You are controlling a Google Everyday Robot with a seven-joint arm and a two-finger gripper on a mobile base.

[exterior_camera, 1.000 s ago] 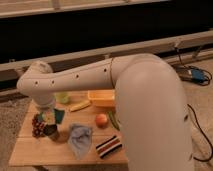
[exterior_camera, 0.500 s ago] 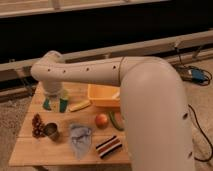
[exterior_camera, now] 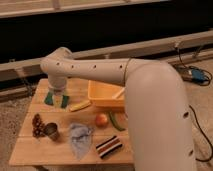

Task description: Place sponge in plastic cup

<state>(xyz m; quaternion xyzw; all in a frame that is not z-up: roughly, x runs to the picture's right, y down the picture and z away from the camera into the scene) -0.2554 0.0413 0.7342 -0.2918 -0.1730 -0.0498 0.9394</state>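
My gripper (exterior_camera: 56, 98) hangs from the big white arm (exterior_camera: 100, 72) over the back left part of the wooden table (exterior_camera: 25, 150). Green pieces, possibly the sponge (exterior_camera: 65, 101), show on either side just below the wrist, well above the tabletop. I cannot tell whether the gripper holds them. I cannot make out a plastic cup; the wrist hides the spot beneath it. A small dark cup (exterior_camera: 51, 131) stands at the front left, well in front of the gripper.
A yellow tray (exterior_camera: 102, 92) sits at the back middle with a banana (exterior_camera: 80, 105) left of it. An orange fruit (exterior_camera: 102, 120), a green pod (exterior_camera: 116, 121), a blue-grey cloth (exterior_camera: 80, 139), a striped packet (exterior_camera: 108, 146) and dark red grapes (exterior_camera: 36, 125) lie toward the front.
The arm has swung from the front left of the table toward the back left. The green pieces stayed under the wrist.
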